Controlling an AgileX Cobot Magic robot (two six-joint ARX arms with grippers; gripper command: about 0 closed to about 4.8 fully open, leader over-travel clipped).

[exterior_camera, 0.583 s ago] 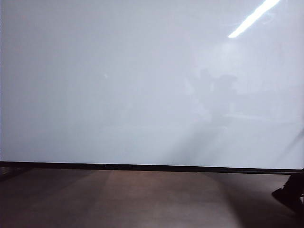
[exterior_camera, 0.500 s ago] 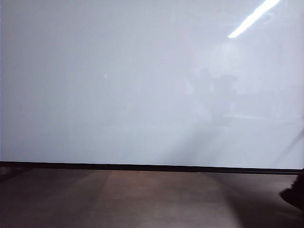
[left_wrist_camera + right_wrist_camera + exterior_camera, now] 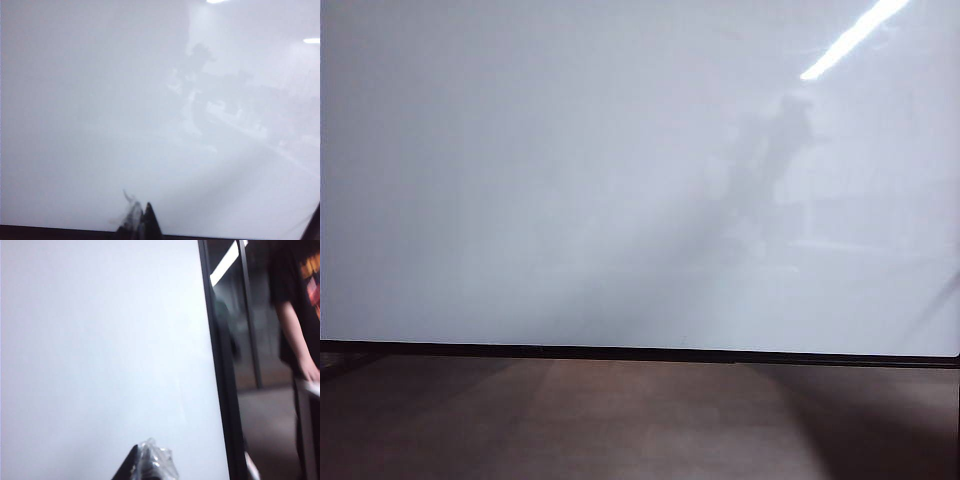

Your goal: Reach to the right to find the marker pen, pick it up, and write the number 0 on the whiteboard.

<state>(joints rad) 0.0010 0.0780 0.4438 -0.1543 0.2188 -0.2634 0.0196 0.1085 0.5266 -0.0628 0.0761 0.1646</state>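
Note:
The whiteboard (image 3: pixel 570 180) is a big glossy white panel that fills most of the exterior view, and neither gripper shows there. My left gripper (image 3: pixel 141 214) points at the whiteboard (image 3: pixel 75 100) near its lower black edge, its two dark tips pressed together, shut with nothing between them. My right gripper (image 3: pixel 146 456) also faces the whiteboard (image 3: pixel 100 340), close to its black side frame. Its tips are wrapped in clear film and are shut with nothing held. The marker pen and the number 0 are out of view in every frame.
A thin black edge (image 3: pixel 620 352) runs under the board, with a brown surface (image 3: pixel 620 420) below it. In the right wrist view, beyond the board's black side frame (image 3: pixel 220 390), stands a person in a black T-shirt (image 3: pixel 295 300). A light streak (image 3: pixel 850 40) reflects on the board.
A dark shape at the lower right corner of the exterior view has slid out of the picture to the right. The dim reflection on the board's right half has shifted upward.

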